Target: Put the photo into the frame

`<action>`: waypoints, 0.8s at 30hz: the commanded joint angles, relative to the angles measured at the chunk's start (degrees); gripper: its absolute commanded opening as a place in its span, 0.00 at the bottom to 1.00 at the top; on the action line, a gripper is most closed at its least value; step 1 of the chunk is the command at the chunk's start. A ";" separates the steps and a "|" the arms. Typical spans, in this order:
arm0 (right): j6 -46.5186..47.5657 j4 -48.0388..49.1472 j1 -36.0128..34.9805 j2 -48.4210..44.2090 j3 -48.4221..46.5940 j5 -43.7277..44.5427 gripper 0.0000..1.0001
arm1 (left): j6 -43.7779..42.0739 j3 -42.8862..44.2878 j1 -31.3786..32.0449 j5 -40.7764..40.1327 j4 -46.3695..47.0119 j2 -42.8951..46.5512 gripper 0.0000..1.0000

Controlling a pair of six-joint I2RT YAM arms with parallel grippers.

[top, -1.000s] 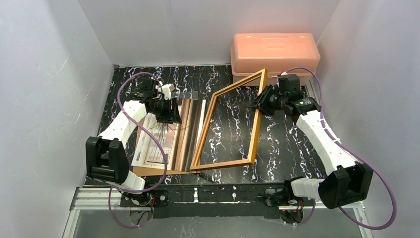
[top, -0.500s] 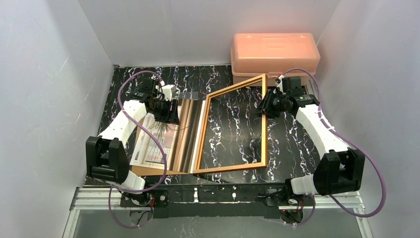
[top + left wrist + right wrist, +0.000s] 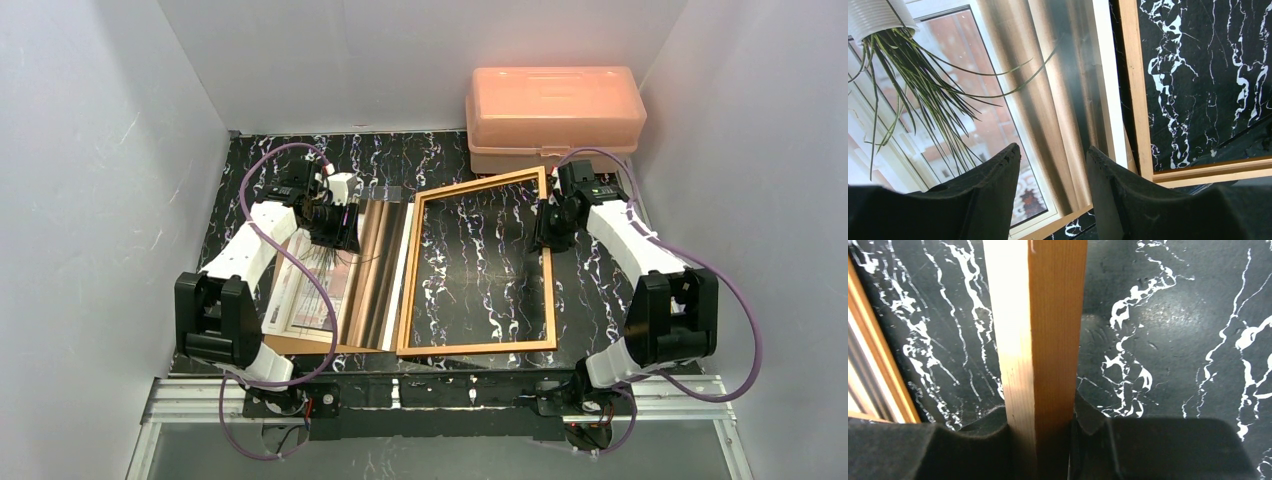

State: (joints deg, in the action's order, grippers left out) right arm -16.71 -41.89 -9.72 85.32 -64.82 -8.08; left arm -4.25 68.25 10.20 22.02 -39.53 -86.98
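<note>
The photo [image 3: 330, 290] lies face up at the left of the table, showing a hanging plant, a window and beige bands [image 3: 998, 90]. Over its far end hovers my left gripper [image 3: 335, 225], open, with nothing between its fingers [image 3: 998, 175]. The orange-brown wooden frame [image 3: 475, 347] lies nearly flat just right of the photo, its left rail [image 3: 1134, 75] beside the photo's white edge. My right gripper [image 3: 546, 225] is shut on the frame's right rail [image 3: 1033, 315], one finger on each side. Whether that rail touches the table I cannot tell.
A brown backing board [image 3: 300, 344] shows under the photo's near edge. A pink plastic box [image 3: 555, 110] stands at the back right, close behind the frame's far corner. The black marbled table [image 3: 590, 290] is walled by white panels on three sides.
The frame's right side has swung down from steeply tilted to nearly flat, carried by my right gripper moving rightwards and down. The left arm and the photo have not moved.
</note>
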 commanded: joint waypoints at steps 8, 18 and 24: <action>4.56 2.51 0.40 6.16 -2.99 7.75 0.37 | -0.62 1.49 -0.24 0.32 -3.79 -0.43 0.48; 2.01 3.82 0.35 8.18 -2.83 14.51 0.43 | -0.68 4.10 -2.96 1.84 -6.20 -0.61 0.50; -1.79 7.55 -6.60 4.59 -2.75 19.18 0.56 | -1.56 7.14 -8.05 4.11 -8.92 -2.44 0.51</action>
State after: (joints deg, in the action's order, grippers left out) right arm -15.49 -38.33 -10.24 93.27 -65.49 6.11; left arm -4.91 71.68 5.67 23.29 -44.73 -88.03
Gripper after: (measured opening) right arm 0.491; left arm 0.502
